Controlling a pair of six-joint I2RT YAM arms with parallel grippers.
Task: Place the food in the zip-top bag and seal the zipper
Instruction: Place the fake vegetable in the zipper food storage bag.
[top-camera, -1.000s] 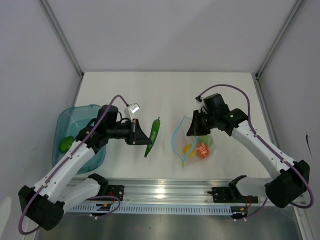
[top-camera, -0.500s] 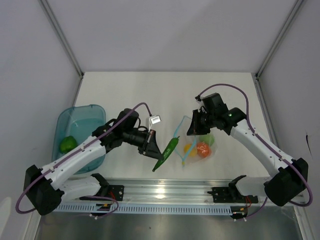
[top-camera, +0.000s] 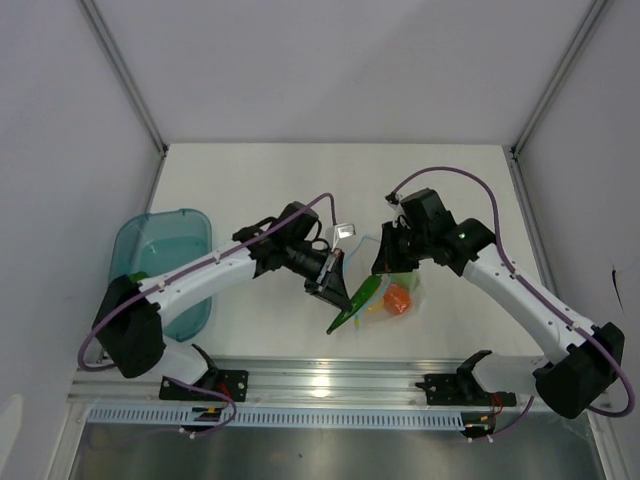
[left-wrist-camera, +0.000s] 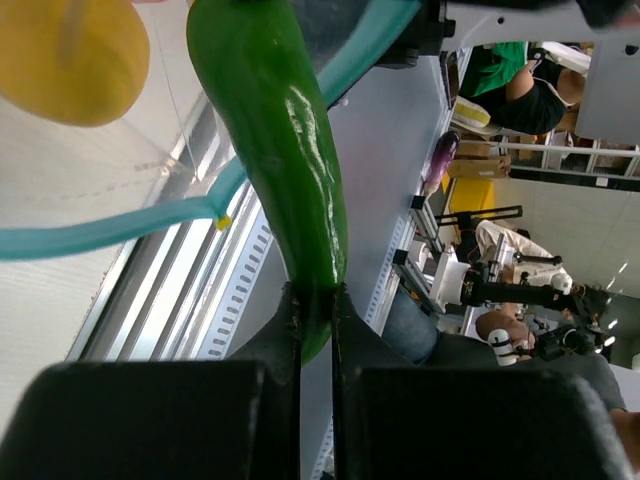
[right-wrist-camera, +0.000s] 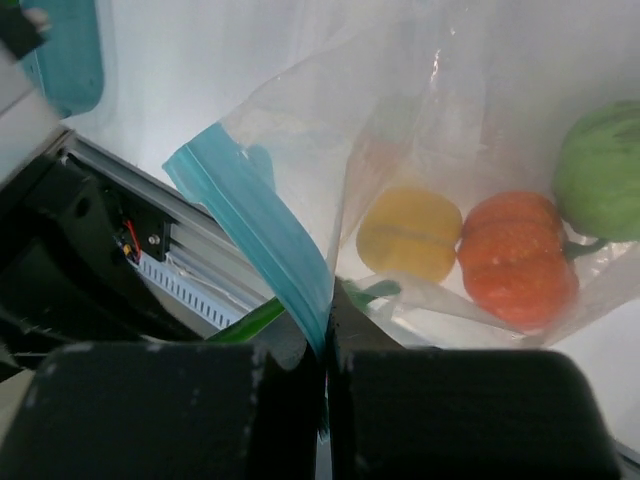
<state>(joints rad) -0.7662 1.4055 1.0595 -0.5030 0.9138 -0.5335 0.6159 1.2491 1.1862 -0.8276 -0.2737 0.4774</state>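
My left gripper (top-camera: 335, 290) is shut on the narrower part of the slim green chili (top-camera: 356, 303), which slants toward the zip-top bag (top-camera: 400, 292). In the left wrist view the chili (left-wrist-camera: 285, 150) rises from my gripper (left-wrist-camera: 315, 295) and crosses the light blue zipper (left-wrist-camera: 150, 225), next to a yellow piece (left-wrist-camera: 70, 50). My right gripper (top-camera: 385, 262) is shut on the bag's mouth edge and holds it up. Its wrist view shows the gripper (right-wrist-camera: 327, 335) pinching the zipper (right-wrist-camera: 255, 215). Inside the bag (right-wrist-camera: 450, 120) lie a yellow piece (right-wrist-camera: 408, 235), an orange fruit (right-wrist-camera: 518, 258) and a green round one (right-wrist-camera: 600, 170).
A teal translucent tray (top-camera: 165, 250) sits at the left, partly under my left arm, with a bit of green (top-camera: 135, 277) showing at its near side. An aluminium rail (top-camera: 320, 385) runs along the near table edge. White walls and slanted frame posts enclose the table.
My left arm has swung right from beside the tray, carrying the chili to the bag's mouth. The right gripper has kept its hold on the bag edge, almost unmoved.
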